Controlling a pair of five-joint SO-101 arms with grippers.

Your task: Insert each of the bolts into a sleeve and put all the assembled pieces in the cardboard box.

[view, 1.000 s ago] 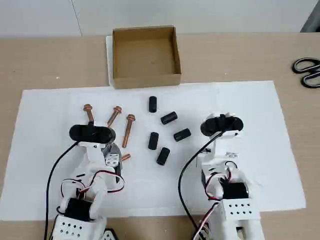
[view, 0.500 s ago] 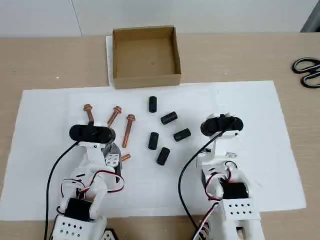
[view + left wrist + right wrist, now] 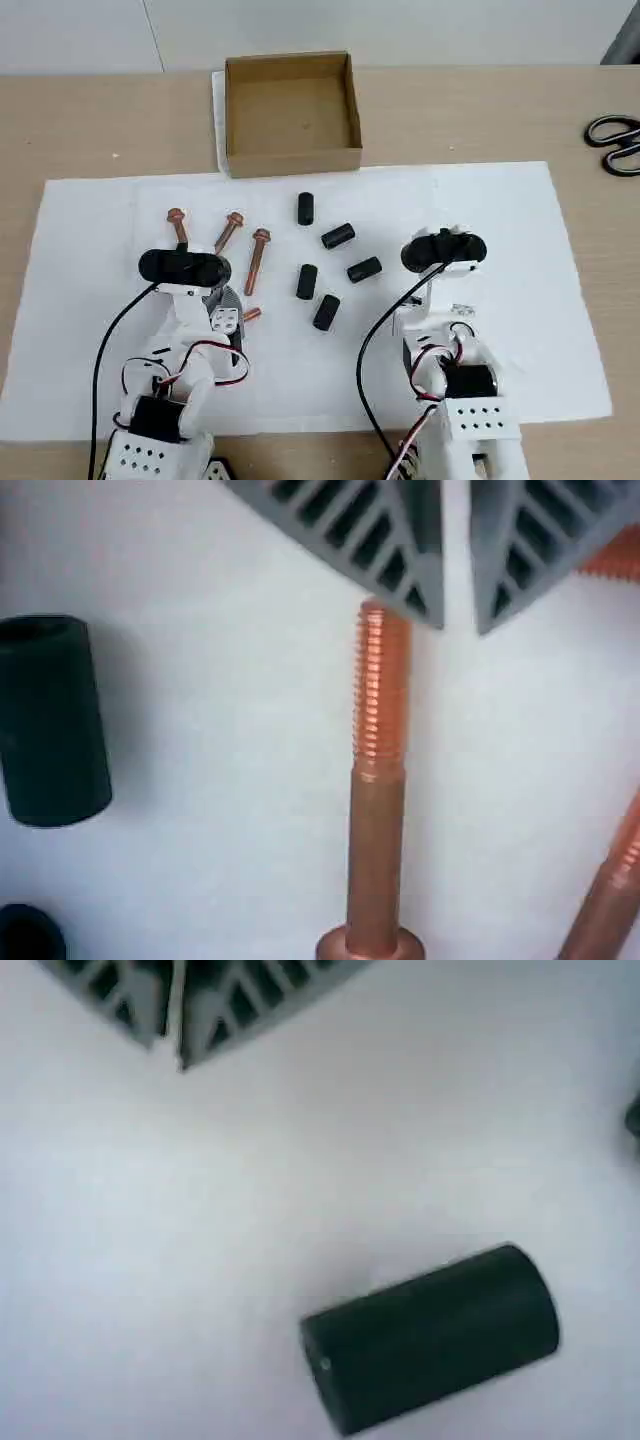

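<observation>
Three copper bolts (image 3: 256,260) lie on the white sheet left of centre, and a fourth (image 3: 250,314) pokes out beside the left arm. Several black sleeves (image 3: 306,281) are scattered in the middle. The cardboard box (image 3: 290,150) stands at the back with nothing in it. My left gripper (image 3: 460,625) hovers low at the threaded tip of a bolt (image 3: 380,780), jaws nearly together and holding nothing. A sleeve (image 3: 50,720) lies beside that bolt. My right gripper (image 3: 172,1055) is shut and holds nothing, a short way from a lying sleeve (image 3: 430,1335).
A white paper sheet (image 3: 520,220) covers the middle of the wooden table. Scissors (image 3: 615,143) lie at the far right edge, off the sheet. Both arm bases stand at the near edge.
</observation>
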